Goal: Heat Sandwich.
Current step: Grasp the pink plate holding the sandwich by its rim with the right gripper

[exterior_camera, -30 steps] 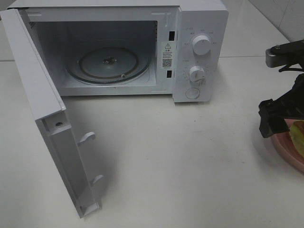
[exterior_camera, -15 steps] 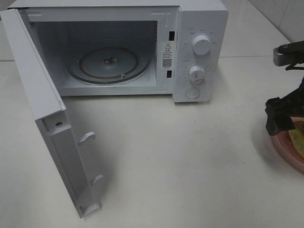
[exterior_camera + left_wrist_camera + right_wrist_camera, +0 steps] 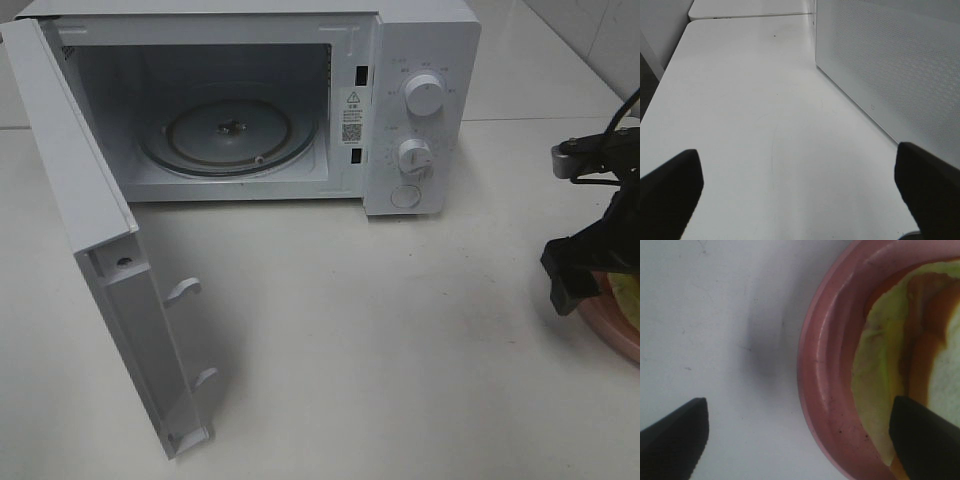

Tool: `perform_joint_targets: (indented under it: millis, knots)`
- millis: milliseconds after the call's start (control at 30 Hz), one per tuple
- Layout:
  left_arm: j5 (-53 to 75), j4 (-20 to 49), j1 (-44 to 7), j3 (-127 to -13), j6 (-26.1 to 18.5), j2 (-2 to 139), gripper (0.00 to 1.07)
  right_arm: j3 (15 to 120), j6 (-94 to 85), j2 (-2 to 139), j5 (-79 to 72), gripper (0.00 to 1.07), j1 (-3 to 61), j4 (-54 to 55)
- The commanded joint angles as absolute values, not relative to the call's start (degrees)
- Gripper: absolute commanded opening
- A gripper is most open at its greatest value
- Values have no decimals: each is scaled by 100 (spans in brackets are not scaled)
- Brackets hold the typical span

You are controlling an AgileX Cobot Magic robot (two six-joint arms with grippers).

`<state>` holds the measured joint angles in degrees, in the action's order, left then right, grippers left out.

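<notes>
right now everything turns on how the right claw (image 3: 799, 440) sits over the pink plate (image 3: 822, 390). its jaws are spread wide and grasp nothing. they straddle the plate's rim rather than the sandwich (image 3: 880, 380): one finger hangs over bare worktop (image 3: 380, 350) on the microwave (image 3: 420, 100) side, and the other hangs over the food. so the sandwich lies off-centre from the claw, toward the finger farther from the microwave.

the sandwich rests in the plate at the far right edge of the high view, well apart from the oven, and is partly cut off there. in the right wrist view its green and reddish-brown layers run as stripes crosswise to the line between the two fingers. how far it extends cannot be told, so its long axis is uncertain.

the left claw (image 3: 800, 190) is also released and empty. it sits well above the worktop beside the microwave's perforated side wall, out of the high view, and the sandwich does not show in its camera. the right arm is plainly the nearer one.

the door (image 3: 100, 250) stands open with the glass turntable (image 3: 230, 135) bare, so the coming move probably calls for lowering the claw at the plate's rim and closing on it.
</notes>
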<state>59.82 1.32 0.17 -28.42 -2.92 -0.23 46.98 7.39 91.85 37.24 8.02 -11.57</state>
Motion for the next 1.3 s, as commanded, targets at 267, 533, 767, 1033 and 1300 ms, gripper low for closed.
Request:
perform_joint_targets:
  millis: [267,533,767,1033,1300]
  knots:
    - [5930,178,40,-2830,-321,-172,99,5013,693,9992,3718,90,791,-1175]
    - [5930,178,40,-2830,-321,-172,99,5013,670,10353,3627,89,791,-1175]
    - [5930,178,40,-2830,-321,-172,99,5013,647,10399,3598,87,791,-1175]
    - [5930,178,40,-2830,-321,-172,99,5013,579,10399,3598,85,791,-1152]
    - [5930,178,40,-2830,-321,-172,99,5013,516,10399,3621,77,791,-1152]
